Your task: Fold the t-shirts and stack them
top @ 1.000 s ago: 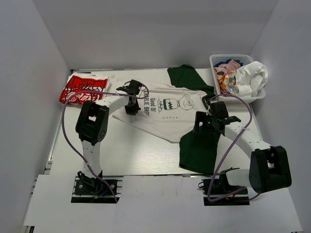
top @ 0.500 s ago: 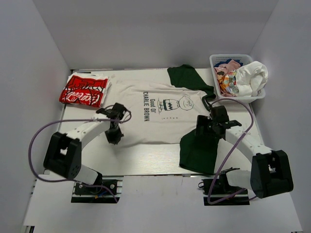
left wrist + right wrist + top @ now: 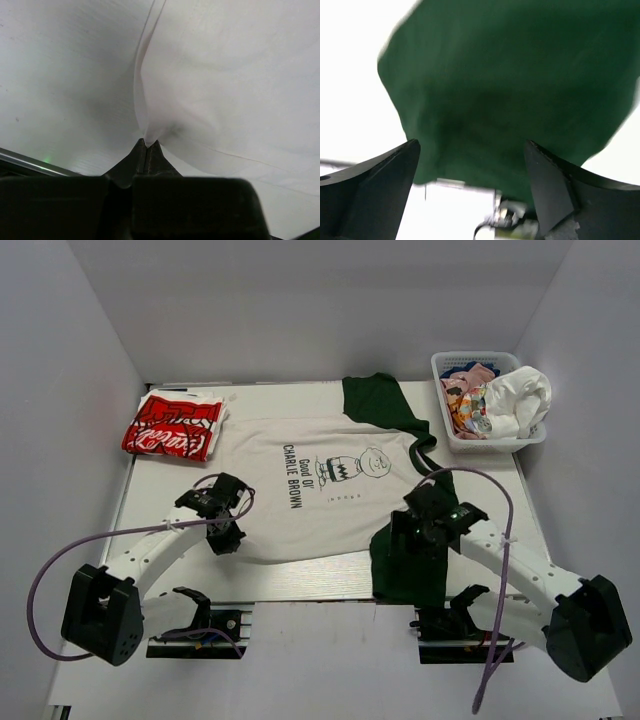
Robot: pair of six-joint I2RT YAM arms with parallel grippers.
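Top view: the white t-shirt (image 3: 320,485) is seen spread mid-counter (image 3: 300,575), its near-left hem hidden by the left pincer (image 3: 226,538). Its dark green sleeve reaches the near edge under the right pincer (image 3: 415,530). Left wrist view: jaws are pinched tight on white cloth. Right wrist view: jaws are spread wide, nothing held; green cloth is blurred.

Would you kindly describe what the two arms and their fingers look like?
The left arm and right arm match: white tubular links joined by bulky black housings, each trailed by a loose purple cable. The left gripper and right gripper are black, with dark wedge-shaped fingers tapering to tips. I see no markings.
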